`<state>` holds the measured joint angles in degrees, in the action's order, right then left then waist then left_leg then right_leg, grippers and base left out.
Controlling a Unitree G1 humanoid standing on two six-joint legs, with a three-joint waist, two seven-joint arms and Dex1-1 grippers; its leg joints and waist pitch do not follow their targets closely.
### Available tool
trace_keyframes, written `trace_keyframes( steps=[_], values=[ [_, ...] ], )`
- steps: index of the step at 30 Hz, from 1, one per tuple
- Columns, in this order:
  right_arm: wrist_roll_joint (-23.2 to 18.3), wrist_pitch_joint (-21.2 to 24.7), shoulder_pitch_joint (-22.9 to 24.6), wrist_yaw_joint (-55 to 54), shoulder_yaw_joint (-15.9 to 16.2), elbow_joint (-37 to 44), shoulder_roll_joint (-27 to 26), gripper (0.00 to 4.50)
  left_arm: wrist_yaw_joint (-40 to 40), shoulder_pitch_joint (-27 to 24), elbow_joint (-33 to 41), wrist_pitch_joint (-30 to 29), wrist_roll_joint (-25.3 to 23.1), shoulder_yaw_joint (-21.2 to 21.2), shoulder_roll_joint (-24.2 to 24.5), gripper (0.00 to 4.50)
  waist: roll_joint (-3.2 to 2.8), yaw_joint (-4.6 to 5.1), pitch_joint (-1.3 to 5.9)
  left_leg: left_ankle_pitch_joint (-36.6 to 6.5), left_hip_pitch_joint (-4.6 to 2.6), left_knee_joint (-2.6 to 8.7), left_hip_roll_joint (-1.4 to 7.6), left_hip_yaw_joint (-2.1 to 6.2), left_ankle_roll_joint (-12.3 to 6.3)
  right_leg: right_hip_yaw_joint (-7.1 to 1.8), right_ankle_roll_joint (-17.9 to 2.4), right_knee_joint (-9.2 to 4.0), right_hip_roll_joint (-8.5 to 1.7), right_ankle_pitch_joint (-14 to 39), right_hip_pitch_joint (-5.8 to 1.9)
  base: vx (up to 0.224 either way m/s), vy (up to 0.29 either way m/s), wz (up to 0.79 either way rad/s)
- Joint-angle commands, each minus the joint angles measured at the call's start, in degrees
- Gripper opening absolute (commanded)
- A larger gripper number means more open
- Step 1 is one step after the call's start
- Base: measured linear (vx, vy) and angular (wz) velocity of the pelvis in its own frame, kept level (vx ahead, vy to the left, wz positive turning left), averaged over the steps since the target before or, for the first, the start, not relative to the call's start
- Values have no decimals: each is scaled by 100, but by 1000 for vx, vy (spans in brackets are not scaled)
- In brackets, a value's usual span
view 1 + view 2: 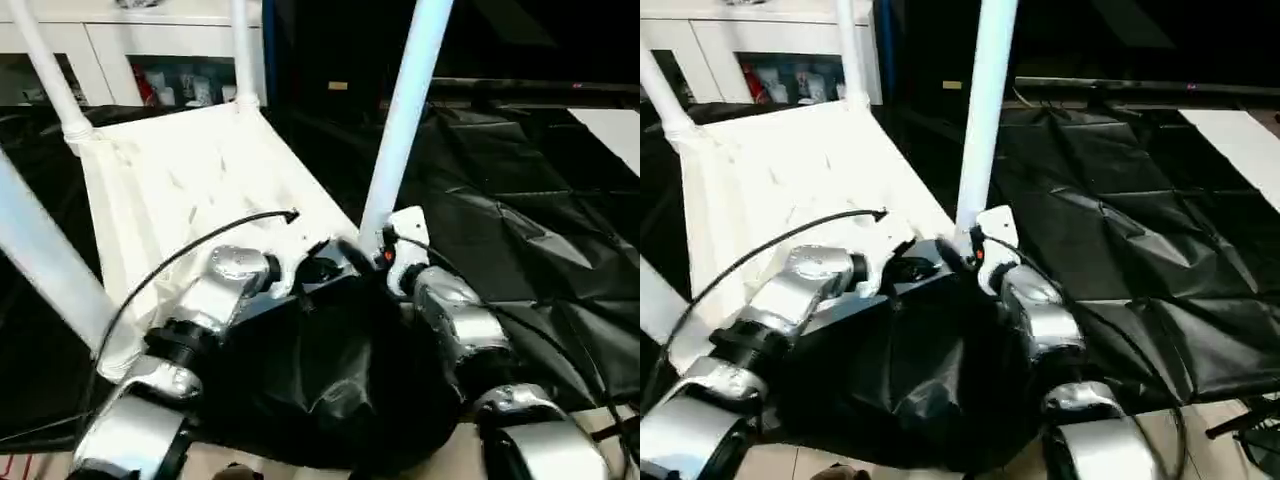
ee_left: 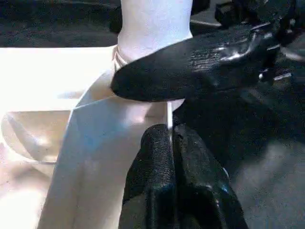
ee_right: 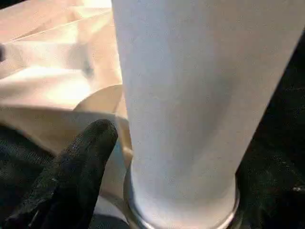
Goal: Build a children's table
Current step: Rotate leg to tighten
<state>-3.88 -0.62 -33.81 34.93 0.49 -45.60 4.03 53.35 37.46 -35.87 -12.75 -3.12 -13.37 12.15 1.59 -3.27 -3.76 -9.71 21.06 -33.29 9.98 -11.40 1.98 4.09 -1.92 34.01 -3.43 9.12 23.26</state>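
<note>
Spreading wide beside the leg (image 3: 181, 109), the right end effector (image 1: 372, 252) grips nothing; left end effector (image 2: 174, 181) closed.

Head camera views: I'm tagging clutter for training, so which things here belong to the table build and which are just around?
Job:
- tabletop, upside down
- legs standing in its corners, e.g. near leg

Around:
- black sheet underneath
- white cabinet behind

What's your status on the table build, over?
Left gripper shut at tabletop edge. Right gripper open around near-right leg at its socket. Four legs standing. Black sheet underneath.
</note>
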Motion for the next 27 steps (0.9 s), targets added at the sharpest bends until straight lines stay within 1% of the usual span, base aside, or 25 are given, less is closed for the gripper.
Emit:
trace_keyframes(
  steps=[1,3,4,5,6,7,8,11,12,13,15,16,17,18,19,21,22,23,24,25,27],
  values=[
    [-58,74,99,1030,586,253,-45,379,557,-27,447,309,332,-212,-70,0,10,-46,405,-1316,-75,356,358,183,-291,-316,-1069,-455,-580,1804,-294,0,0,0],
    [-126,111,172,1491,664,427,161,379,859,-121,566,345,391,-259,81,0,2,-63,393,-1389,-82,365,375,184,-284,-325,-1044,-461,-578,1942,-279,0,0,0],
    [-126,111,172,1491,664,427,161,379,859,-121,566,345,391,-259,81,0,9,-60,387,-1416,-85,370,375,181,-279,-325,-1038,-468,-569,1979,-273,0,0,0],
    [-176,150,237,1918,747,573,354,379,1113,-197,654,361,430,-294,218,0,-5,-73,387,-1453,-106,373,387,185,-240,-326,-1046,-468,-572,2016,-257,0,0,0],
    [-176,150,237,1918,747,573,354,379,1113,-197,654,361,430,-294,218,0,-5,-98,384,-1488,-104,369,388,180,-229,-325,-1045,-468,-570,2037,-267,0,0,0],
    [-193,169,264,2092,782,633,431,379,1222,-228,686,390,445,-305,275,0,-7,-96,381,-1495,-95,377,396,182,-213,-327,-1050,-457,-570,2033,-265,0,0,0],
    [-223,222,299,2333,824,710,532,379,1333,-257,707,400,445,-320,348,0,-4,-105,381,-1532,-107,380,396,180,-200,-323,-1042,-462,-561,2068,-258,0,0,0],
    [-296,334,417,2978,947,951,826,379,1628,-358,804,388,460,-327,570,0,1,-177,380,-1528,-117,377,407,178,-185,-327,-1003,-456,-570,2124,-262,0,0,0],
    [-301,346,428,3032,957,974,852,364,1672,-371,826,381,472,-327,596,0,-1,-203,383,-1490,-111,374,409,169,-198,-331,-1002,-448,-572,2096,-255,0,0,0],
    [-307,363,444,3110,972,1007,890,355,1735,-390,857,370,490,-329,634,0,4,-209,387,-1478,-112,373,411,165,-197,-333,-1014,-449,-575,2083,-250,0,0,0],
    [-354,469,484,3363,1012,1109,987,348,2004,-459,976,262,569,-351,783,0,6,-233,388,-1410,-104,377,411,173,-187,-326,-1023,-434,-572,2028,-260,0,0,0],
    [-354,469,484,3363,1012,1109,987,344,2004,-459,976,262,569,-351,783,0,0,-239,389,-1420,-106,378,414,174,-182,-325,-1028,-431,-574,2029,-258,0,0,0],
    [-382,516,502,3441,1026,1157,1005,328,2153,-498,1038,194,609,-378,856,0,-12,-244,388,-1437,-110,372,408,166,-176,-327,-1038,-441,-575,2048,-247,0,0,0],
    [-410,568,528,3492,1041,1212,1002,314,2273,-538,1104,124,634,-412,913,0,-8,-249,384,-1468,-110,380,409,170,-160,-324,-1025,-443,-570,2100,-246,0,0,0],
    [-415,576,531,3500,1043,1219,1000,314,2288,-543,1112,116,638,-417,919,0,-2,-247,382,-1480,-109,379,405,171,-149,-326,-1013,-446,-570,2131,-247,0,0,0],
    [-465,677,582,3598,1077,1340,1003,296,2435,-587,1201,-14,703,-447,955,0,-4,-250,379,-1508,-120,379,400,173,-123,-327,-966,-467,-579,2272,-238,0,0,0],
    [-478,703,600,3617,1089,1374,1002,296,2465,-599,1230,-52,717,-463,965,0,-6,-253,381,-1517,-124,379,406,176,-108,-328,-965,-461,-584,2283,-240,0,0,0],
    [-484,716,610,3626,1095,1392,1002,281,2479,-605,1245,-71,724,-472,971,0,-8,-257,382,-1512,-123,390,418,185,-101,-328,-973,-453,-580,2253,-241,0,0,0],
    [-496,746,627,3640,1111,1415,994,281,2462,-606,1252,-71,721,-482,964,0,-5,-254,382,-1531,-130,387,410,177,-99,-325,-971,-457,-569,2237,-229,0,0,0],
    [-495,758,644,3634,1124,1427,985,268,2395,-604,1234,-61,703,-456,931,0,-5,-257,383,-1526,-126,387,410,180,-97,-328,-972,-455,-574,2220,-234,0,0,0],
    [-471,765,661,3568,1126,1410,955,264,2251,-579,1177,-50,663,-420,871,0,6,-252,385,-1506,-121,379,398,180,-93,-331,-966,-459,-583,2238,-239,0,0,0]
  ],
)
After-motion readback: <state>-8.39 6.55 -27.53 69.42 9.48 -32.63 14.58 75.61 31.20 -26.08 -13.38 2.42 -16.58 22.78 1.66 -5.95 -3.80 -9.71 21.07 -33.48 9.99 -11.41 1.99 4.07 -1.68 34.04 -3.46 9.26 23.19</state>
